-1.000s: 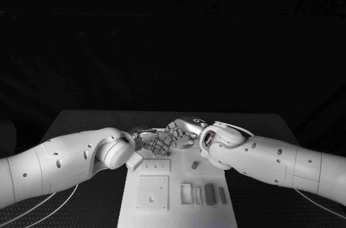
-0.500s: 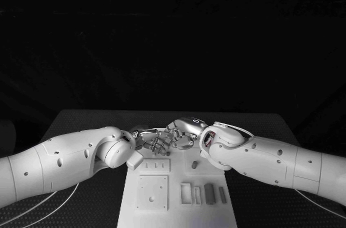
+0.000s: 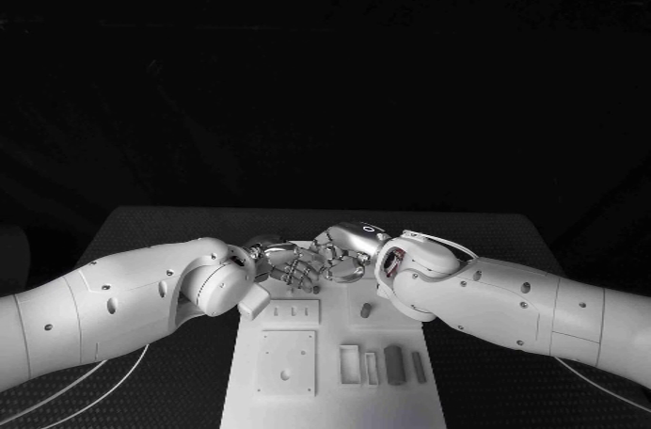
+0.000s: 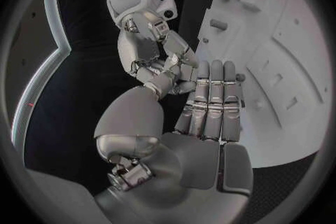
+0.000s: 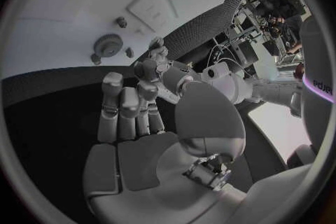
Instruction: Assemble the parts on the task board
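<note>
Arms bend inward in the head view; left robot hand and right robot hand meet fingertip to fingertip over the far end of the task board. Left wrist view: left fingers straight, together, the right hand's tips touching them; whether anything is pinched, I cannot tell. Right wrist view: right fingers upright, parts on the board beyond them.

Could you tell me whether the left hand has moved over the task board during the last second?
No. The left hand sits at the same spot above the task board's far end, meeting the right hand.

Glossy white arms with dark screw holes carry a silver left hand and right hand.
</note>
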### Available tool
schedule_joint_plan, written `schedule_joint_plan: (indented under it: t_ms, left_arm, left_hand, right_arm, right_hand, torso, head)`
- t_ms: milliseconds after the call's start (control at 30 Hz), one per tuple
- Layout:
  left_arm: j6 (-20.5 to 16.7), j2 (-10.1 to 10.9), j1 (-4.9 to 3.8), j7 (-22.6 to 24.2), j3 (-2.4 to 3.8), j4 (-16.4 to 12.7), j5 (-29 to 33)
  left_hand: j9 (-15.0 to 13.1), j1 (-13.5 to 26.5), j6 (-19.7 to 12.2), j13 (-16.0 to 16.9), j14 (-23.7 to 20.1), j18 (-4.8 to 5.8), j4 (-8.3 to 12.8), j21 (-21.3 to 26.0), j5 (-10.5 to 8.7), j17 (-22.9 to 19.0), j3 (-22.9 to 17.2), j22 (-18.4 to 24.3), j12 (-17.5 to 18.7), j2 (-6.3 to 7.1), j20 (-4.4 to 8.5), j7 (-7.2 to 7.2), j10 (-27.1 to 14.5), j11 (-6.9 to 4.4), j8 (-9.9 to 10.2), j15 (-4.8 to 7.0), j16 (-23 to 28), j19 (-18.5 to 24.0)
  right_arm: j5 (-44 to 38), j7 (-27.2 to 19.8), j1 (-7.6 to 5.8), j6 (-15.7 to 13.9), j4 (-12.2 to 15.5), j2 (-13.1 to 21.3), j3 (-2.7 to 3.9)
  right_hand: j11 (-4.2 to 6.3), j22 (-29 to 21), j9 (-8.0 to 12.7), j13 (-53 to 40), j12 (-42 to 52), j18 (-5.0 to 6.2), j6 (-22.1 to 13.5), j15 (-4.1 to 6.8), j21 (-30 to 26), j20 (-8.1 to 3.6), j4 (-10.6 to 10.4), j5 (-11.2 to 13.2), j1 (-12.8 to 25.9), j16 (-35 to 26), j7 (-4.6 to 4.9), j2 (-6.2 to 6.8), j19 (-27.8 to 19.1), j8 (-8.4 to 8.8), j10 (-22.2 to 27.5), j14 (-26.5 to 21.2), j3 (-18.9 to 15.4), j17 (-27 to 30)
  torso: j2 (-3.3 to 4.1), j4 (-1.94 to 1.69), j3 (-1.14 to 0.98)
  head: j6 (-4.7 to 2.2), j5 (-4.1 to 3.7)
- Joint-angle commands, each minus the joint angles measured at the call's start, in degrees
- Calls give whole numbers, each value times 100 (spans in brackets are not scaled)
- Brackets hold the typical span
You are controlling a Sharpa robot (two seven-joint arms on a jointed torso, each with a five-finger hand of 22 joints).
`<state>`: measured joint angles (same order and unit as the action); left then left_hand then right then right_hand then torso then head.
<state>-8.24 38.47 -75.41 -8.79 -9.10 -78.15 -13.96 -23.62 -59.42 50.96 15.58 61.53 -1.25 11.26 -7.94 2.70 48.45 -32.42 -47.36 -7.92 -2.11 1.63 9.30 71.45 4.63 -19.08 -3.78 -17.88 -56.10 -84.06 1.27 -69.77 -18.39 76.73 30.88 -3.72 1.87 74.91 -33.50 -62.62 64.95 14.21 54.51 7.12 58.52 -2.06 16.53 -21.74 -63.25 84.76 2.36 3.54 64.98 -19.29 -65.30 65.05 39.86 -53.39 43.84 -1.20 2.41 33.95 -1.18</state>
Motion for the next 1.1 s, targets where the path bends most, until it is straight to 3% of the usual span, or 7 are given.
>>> schedule_joint_plan:
  t_ms: [33, 433, 467, 1100]
  left_arm:
    - [97, 0, -6, 70, 5, -8, -10]
    - [73, 8, -5, 46, 5, -14, -10]
    - [66, 10, -5, 41, 5, -14, -10]
    - [39, 34, -5, -60, 5, -12, -2]
  left_hand:
    - [-21, -60, 62, 11, 41, 55, 41, 36, 19, 12, -35, -10, 31, -2, 33, -5, 21, 2, -16, 12, 34, 1]
    - [-1, 39, -22, 33, 49, 68, 148, 46, 17, 49, -33, -44, 78, 166, 32, 45, -35, 39, 34, 3, 73, 1]
    - [5, 81, -51, 34, 52, 68, 145, 46, 17, 55, -8, -49, 92, 230, 32, 59, -57, 51, 50, 2, 78, -2]
    - [51, 273, -403, 68, 83, 70, 42, 78, 15, 146, 40, -102, 216, 580, 38, 208, -296, 157, 211, 8, 128, 4]
  right_arm:
    - [-50, -34, 4, -2, -9, 13, 1]
    - [125, -55, 14, -18, -14, 38, 3]
    - [146, -63, 15, -17, -14, 41, 3]
    - [557, -197, 24, 119, -36, 66, 4]
  right_hand:
    - [-7, 87, -17, 9, -30, 79, 624, 39, 11, -54, 3, 21, 40, 3, 212, -35, -2, -40, 28, 14, 24, 6]
    - [-7, 87, -18, 9, -31, 79, 626, 40, 11, -54, 2, 20, 41, 3, 211, -36, 0, -38, 27, 17, 24, 6]
    - [-7, 87, -18, 9, -31, 79, 626, 40, 11, -54, 2, 20, 41, 3, 211, -36, 0, -38, 26, 17, 25, 7]
    - [-6, 86, -20, 9, -31, 79, 630, 40, 10, -55, 2, 20, 44, 3, 210, -46, 1, -37, 24, 19, 25, 7]
  torso:
    - [1, -1, 0]
    - [1, -2, 0]
    - [1, -2, -1]
    - [1, 0, -1]
  head:
    - [-1, 1]
    - [-4, 5]
    - [-5, 5]
    - [1, 4]
